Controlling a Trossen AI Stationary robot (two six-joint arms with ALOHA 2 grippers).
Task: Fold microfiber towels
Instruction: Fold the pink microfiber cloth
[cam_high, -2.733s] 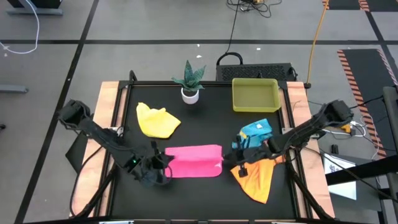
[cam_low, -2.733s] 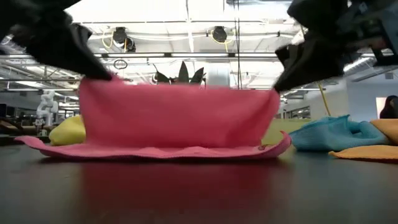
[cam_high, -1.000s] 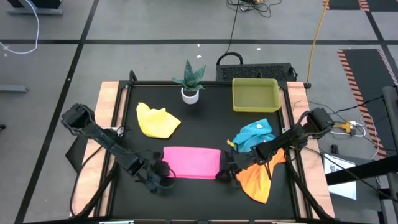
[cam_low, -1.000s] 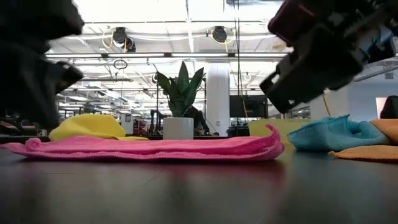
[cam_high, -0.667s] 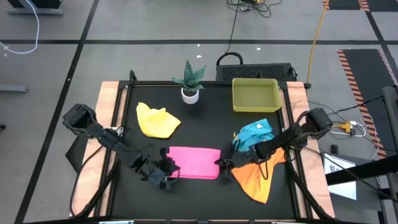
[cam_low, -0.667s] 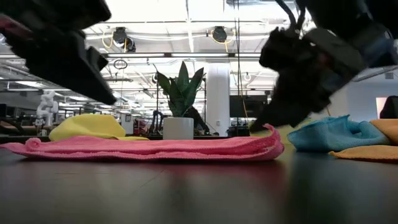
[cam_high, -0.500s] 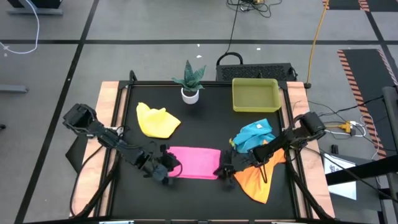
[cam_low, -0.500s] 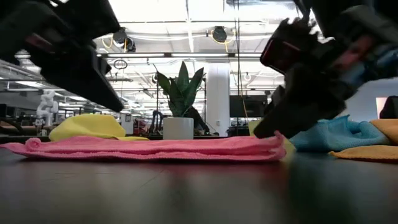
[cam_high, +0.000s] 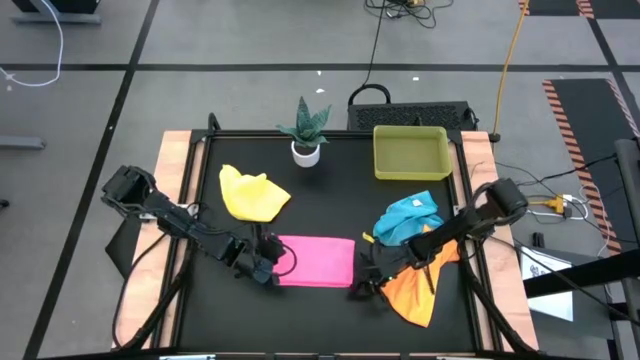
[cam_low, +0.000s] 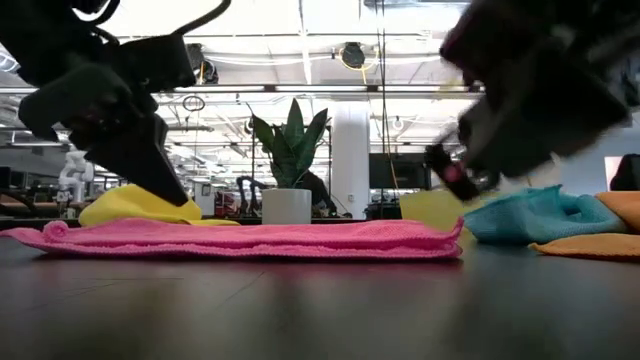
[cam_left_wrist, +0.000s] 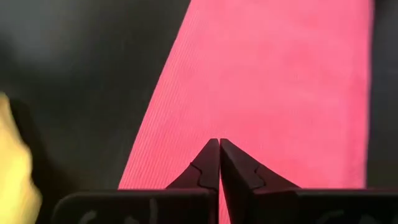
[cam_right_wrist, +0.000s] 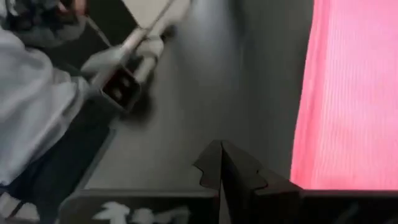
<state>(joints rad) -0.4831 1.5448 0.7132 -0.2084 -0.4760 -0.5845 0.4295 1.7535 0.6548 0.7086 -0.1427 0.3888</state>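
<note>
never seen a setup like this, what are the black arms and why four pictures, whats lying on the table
It is a robot with two dark arms at a black table. One picture looks straight down from above, one looks level across the tabletop, and two come from cameras on the arms' wrists.

On the table lie four small towels: a pink towel folded flat in front, a yellow towel, a light blue towel and an orange towel. A potted plant and a yellow-green tray stand at the back.

The left gripper sits at the pink towel's left edge, the right gripper just off its right edge. Both have their jaws shut and hold nothing.
</note>
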